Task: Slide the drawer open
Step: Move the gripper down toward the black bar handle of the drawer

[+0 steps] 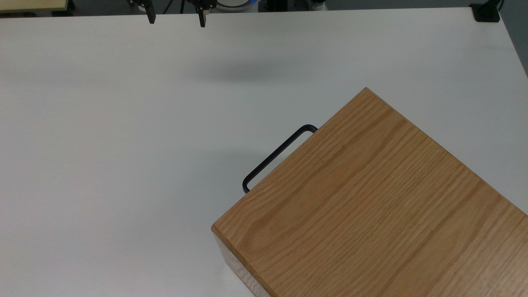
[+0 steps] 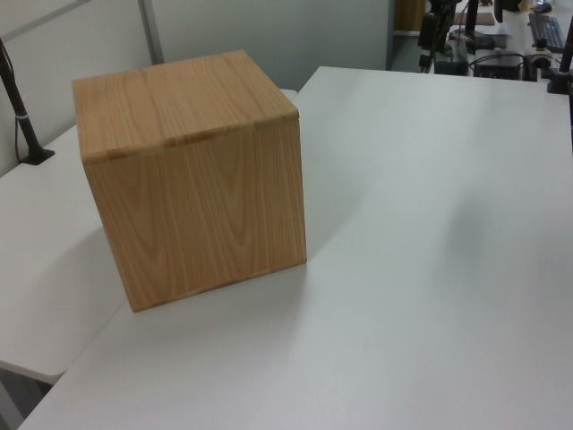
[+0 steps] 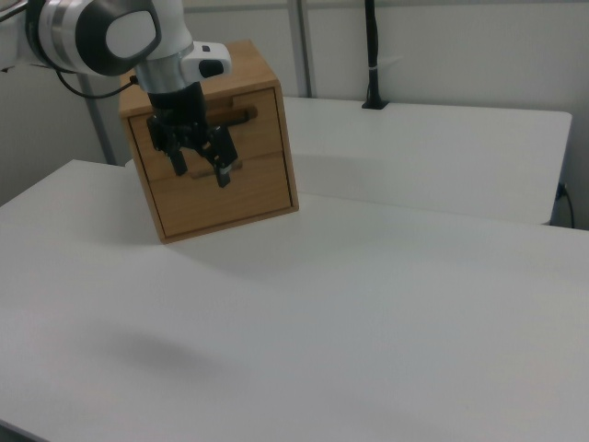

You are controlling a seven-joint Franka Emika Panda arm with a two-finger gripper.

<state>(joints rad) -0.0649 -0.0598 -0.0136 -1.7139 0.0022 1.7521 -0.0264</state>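
Tool (image 3: 201, 169) fingers spread, hanging above table (image 1: 123, 123); one drawer (image 3: 235, 120) closed.

- Even, bright light falls from overhead onto the white table (image 1: 123, 123), without harsh glare.
- A soft, blurred shadow (image 1: 243, 74) lies on the table in the top view.
- The wooden box (image 2: 188, 179) casts a faint shadow to the left view's right.
- The right view looks slightly soft.

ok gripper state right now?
gripper: open, fingers spread, holding nothing, above the table, well short of the drawer handle.
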